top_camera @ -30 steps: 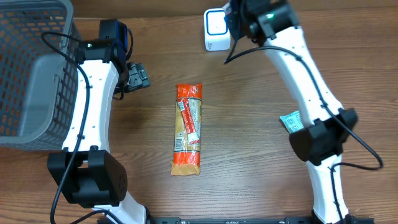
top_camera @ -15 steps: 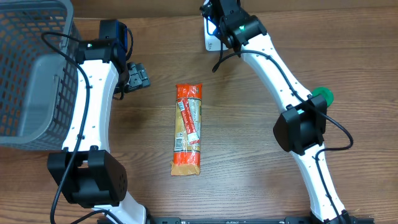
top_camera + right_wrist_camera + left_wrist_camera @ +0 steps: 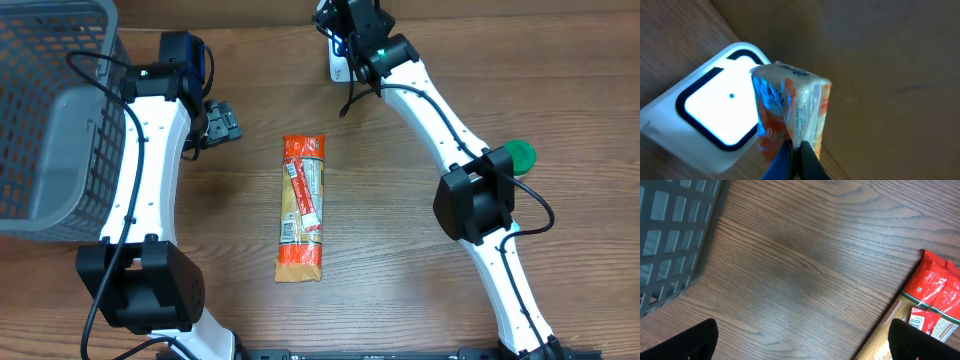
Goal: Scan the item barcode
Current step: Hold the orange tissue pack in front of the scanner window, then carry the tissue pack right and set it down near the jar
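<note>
Overhead, scanner [image 3: 337,68] half hidden, basket [image 3: 95,160], long packet [image 3: 303,207]

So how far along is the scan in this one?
Done: a small packet is pinched in the right fingers. In hand: it is held right before the lit scanner. Left: whether the code has read cannot be seen. The long pack lies untouched on the table, and the left fingers are open.
</note>
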Available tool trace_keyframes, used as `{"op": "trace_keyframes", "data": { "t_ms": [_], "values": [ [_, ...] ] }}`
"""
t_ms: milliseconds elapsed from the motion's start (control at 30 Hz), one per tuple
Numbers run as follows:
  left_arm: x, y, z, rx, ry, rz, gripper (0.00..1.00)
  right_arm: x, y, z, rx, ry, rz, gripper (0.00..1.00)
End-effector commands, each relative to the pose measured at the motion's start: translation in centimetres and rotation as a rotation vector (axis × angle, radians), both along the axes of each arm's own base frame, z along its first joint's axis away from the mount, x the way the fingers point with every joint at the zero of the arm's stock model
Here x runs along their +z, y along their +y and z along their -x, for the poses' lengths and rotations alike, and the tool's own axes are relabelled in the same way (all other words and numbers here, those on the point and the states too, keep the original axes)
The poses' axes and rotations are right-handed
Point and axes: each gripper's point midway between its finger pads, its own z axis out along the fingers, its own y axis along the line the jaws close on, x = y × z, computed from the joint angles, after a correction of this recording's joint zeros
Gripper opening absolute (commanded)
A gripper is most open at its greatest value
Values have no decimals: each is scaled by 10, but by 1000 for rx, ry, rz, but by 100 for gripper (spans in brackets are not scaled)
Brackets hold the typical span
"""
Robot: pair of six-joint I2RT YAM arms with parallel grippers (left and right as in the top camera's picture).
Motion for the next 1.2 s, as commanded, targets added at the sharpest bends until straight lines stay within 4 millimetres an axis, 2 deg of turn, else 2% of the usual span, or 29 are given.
{"op": "trace_keyframes", "data": {
  "t_ms": [0,100,433,700,800,933,1033,1133,1167],
  "values": [
    [0,1,1,-13,5,-12,100,-2,10,-2,14,-23,4,4],
    [0,1,1,-13,5,-12,100,-5,17,1,34,-13,-3,4],
    [0,1,1,-13,5,-12,100,-35,13,3,31,31,20,4],
    [0,1,1,-13,5,-12,100,-27,11,-2,8,-8,12,4],
    [0,1,1,-13,5,-12,100,-4,-3,-7,-141,-81,-63,4],
    [0,1,1,-13,5,-12,100,47,-14,7,-279,-116,-262,4],
    [0,1,1,-13,5,-12,100,89,-18,31,-307,-83,-389,4],
    [0,1,1,-13,5,-12,100,127,-23,73,-326,15,-531,4],
    [0,1,1,-13,5,-12,100,133,-26,86,-336,58,-565,4]
  ]
}}
